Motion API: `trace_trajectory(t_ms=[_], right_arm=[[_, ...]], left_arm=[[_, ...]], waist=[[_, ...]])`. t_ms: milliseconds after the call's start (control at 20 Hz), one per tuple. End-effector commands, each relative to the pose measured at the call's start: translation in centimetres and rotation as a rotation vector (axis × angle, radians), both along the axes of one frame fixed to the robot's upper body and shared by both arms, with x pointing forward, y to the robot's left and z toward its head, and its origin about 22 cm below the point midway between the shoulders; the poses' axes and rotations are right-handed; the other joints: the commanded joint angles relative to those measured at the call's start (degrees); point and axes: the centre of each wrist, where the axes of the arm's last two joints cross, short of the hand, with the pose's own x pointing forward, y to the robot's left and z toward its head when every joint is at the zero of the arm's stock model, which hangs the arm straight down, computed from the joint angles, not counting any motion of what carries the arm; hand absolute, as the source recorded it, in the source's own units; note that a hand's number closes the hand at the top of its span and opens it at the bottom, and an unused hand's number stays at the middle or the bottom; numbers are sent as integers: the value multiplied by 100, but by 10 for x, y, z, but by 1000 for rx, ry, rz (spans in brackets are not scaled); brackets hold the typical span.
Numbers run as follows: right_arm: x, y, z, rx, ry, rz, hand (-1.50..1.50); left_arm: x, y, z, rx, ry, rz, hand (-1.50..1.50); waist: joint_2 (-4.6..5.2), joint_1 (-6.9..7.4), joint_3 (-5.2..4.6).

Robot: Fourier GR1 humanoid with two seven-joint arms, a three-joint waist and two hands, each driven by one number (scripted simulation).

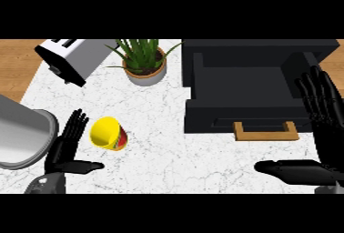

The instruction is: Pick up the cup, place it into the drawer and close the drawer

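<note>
Open right hand [322, 136] by matte-black boxy drawer [249, 86] w/ wooden handle [266, 132].

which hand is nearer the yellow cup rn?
Left. The left hand is open right beside the yellow cup, on its left. The right hand is open far across the counter, by the drawer's right side.

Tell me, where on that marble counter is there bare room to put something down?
The widest bare patch lies between the yellow cup and the drawer, down to the near edge. The back-left is crowded by toaster and potted plant.
</note>
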Motion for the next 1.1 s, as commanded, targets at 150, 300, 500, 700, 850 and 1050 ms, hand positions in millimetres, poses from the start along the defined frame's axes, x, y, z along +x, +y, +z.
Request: trace_trajectory(t_ms=[150,300,500,700,850,1050], right_arm=[[0,-12,-5,5,14,7,-150],[9,-3,11,12,-8,33,-150],[-3,-3,33,3,3,32,-150],[-5,-9,13,6,0,34,-150],[-4,-6,2,2,-10,41,-150],[-11,2,-4,0,7,50,-150]], left_arm=[[10,-6,-17,-24,-36,6,-150],[14,-6,-16,-16,-36,16,-150],[6,0,-21,-5,-37,-8,-150],[9,1,-19,-18,-43,-20,-150],[10,-10,-24,-21,-47,-23,-150],[33,-34,-16,-52,-44,-35,-150]], waist=[[7,-21,-2],[11,-24,-4],[18,-74,-12],[34,-103,-14],[49,-129,-17],[38,-132,-14]])
